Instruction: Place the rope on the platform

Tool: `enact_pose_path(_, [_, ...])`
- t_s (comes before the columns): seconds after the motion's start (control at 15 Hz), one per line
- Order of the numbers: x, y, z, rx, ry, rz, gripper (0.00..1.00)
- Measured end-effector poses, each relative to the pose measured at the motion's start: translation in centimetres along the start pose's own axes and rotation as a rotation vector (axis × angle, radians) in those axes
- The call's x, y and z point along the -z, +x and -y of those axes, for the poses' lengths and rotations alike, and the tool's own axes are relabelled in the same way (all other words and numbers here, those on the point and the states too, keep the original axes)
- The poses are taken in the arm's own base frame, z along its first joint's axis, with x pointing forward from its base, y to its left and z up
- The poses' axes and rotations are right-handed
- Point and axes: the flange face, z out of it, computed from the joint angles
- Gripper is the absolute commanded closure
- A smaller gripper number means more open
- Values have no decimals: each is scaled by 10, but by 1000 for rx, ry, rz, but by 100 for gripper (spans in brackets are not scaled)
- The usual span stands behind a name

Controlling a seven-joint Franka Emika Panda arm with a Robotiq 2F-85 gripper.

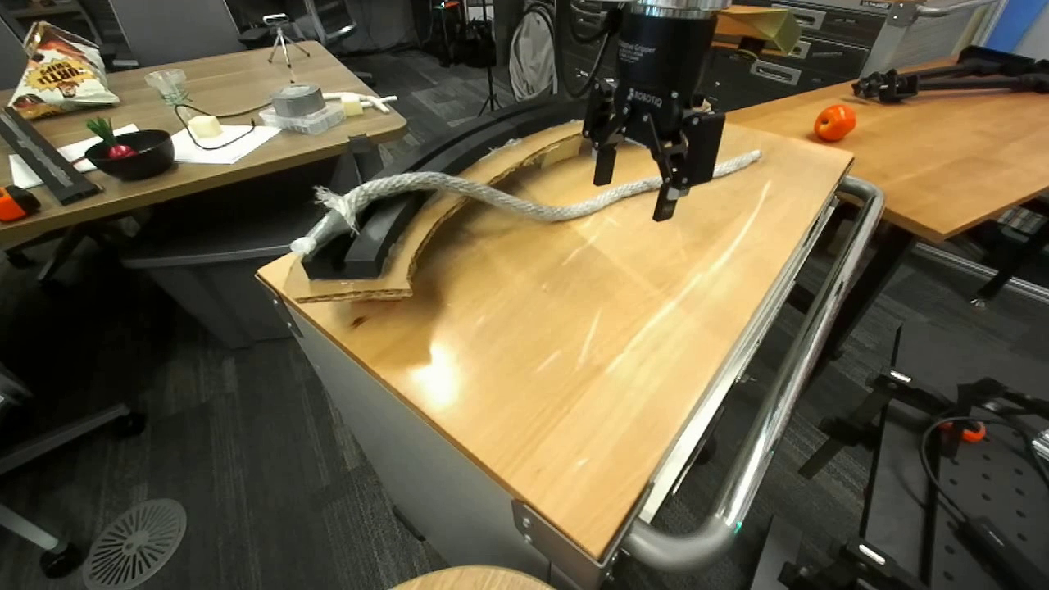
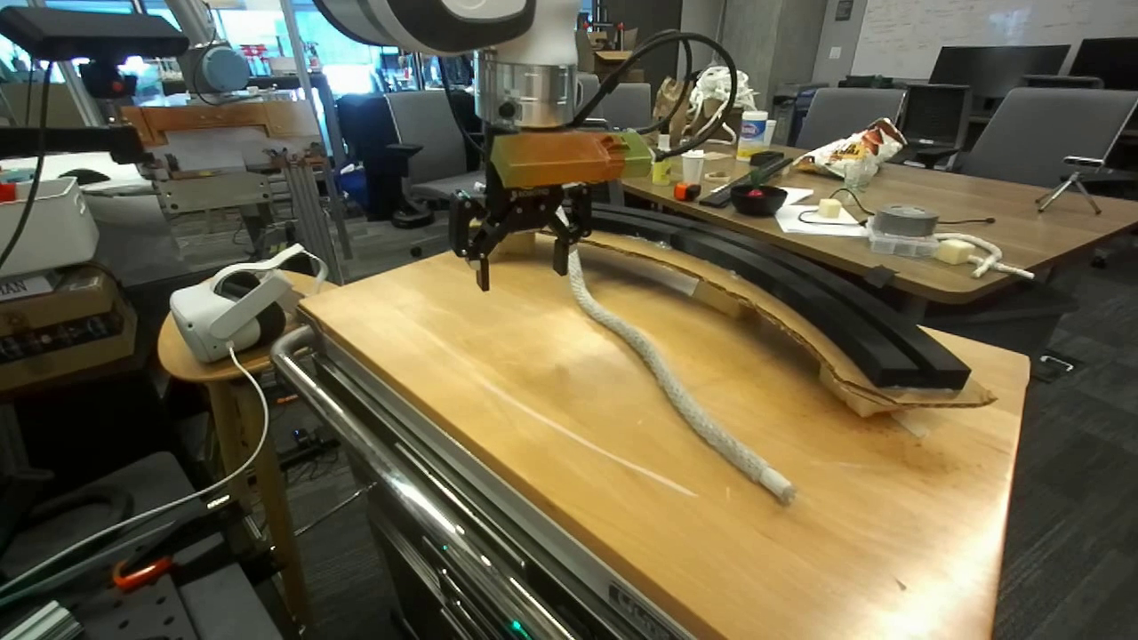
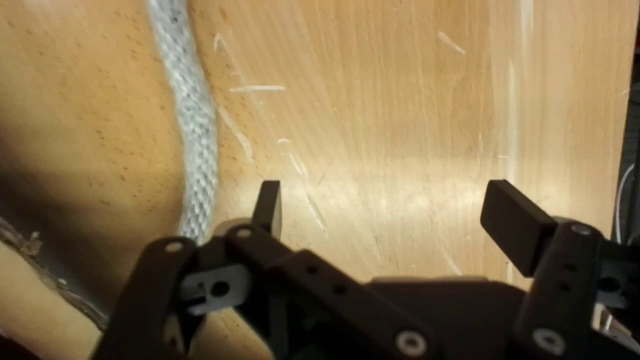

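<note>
Gripper [image 3: 392, 215] hangs above the wooden tabletop [image 1: 574, 369] w/ fingers spread well apart, the rope [image 1: 557, 213] running outside them, near one finger in the wrist view. In an exterior view, the rope's frayed end lies diag. over one end of the black curved platform [image 1: 467, 143] & its cardboard base [image 1: 361, 288]; can't tell if it touches all the way across. The remainder bends down onto the tabletop, w/ the opp. end on the wood in both exterior views.
</note>
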Motion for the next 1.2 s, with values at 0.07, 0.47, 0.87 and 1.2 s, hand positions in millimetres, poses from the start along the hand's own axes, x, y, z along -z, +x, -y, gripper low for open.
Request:
enact_pose_path(0.07, [-2, -1, -6, -11, -9, -1, 0])
enact_pose_path(0.47, [-22, -9, -43, -52, -30, -3, 0])
enact_pose_path(0.87, [-49, -7, -75, -64, -13, 0, 38])
enact_pose_path(1.2, [-49, -7, -89, -68, -12, -3, 78])
